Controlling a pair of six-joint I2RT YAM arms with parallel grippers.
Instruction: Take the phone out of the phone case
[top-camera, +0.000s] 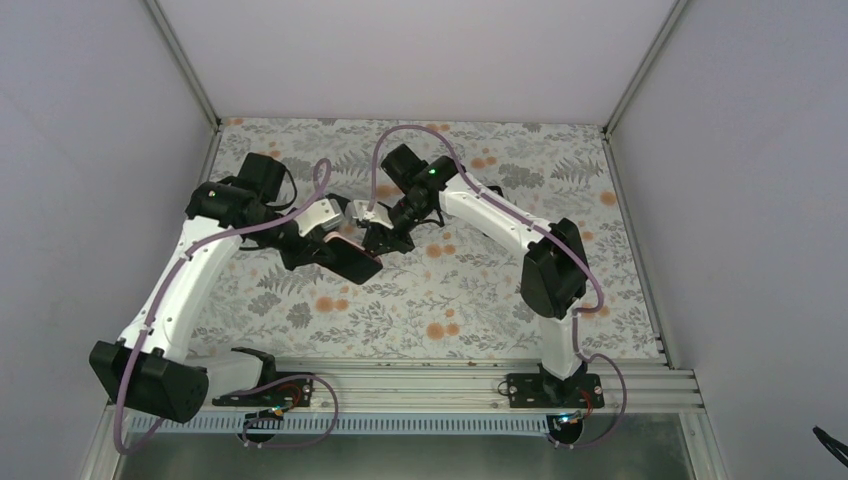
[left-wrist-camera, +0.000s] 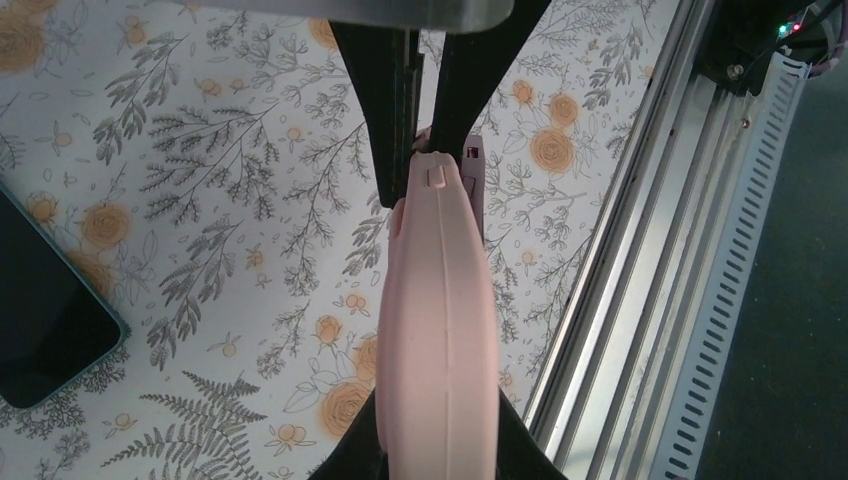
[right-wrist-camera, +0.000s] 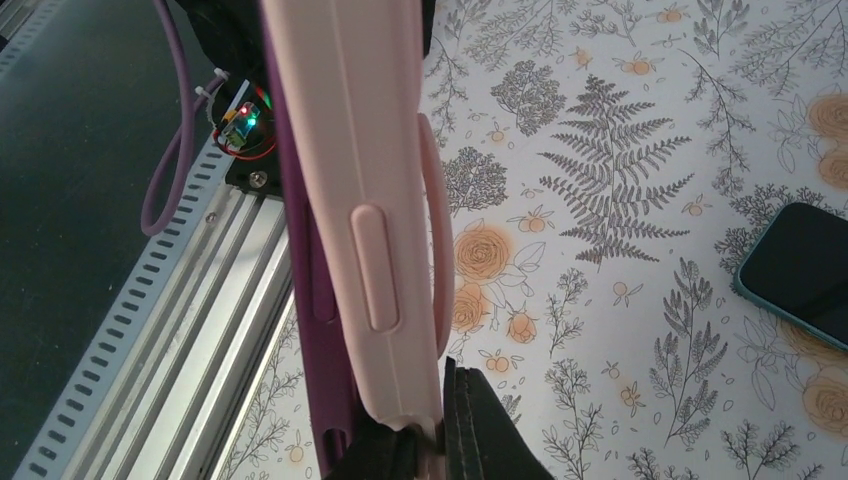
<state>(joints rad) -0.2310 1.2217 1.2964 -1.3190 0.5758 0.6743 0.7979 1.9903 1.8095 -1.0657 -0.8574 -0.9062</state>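
The pink case (left-wrist-camera: 440, 330) is hanging in the air
The left jaws and right jaws are clamping its ends; another phone (left-wrist-camera: 45, 310) is lying bare on the tabletop (left-wrist-camera: 250, 120); if one grip slips, the case may be dropping onto it.

readable text: none that I can spot | phone case (left-wrist-camera: 437, 330) — plain pink, no brand or lettering showing | phone (right-wrist-camera: 805, 270) — dark screen, nothing on it | little board (right-wrist-camera: 243, 122) by the rail: any print too small to read
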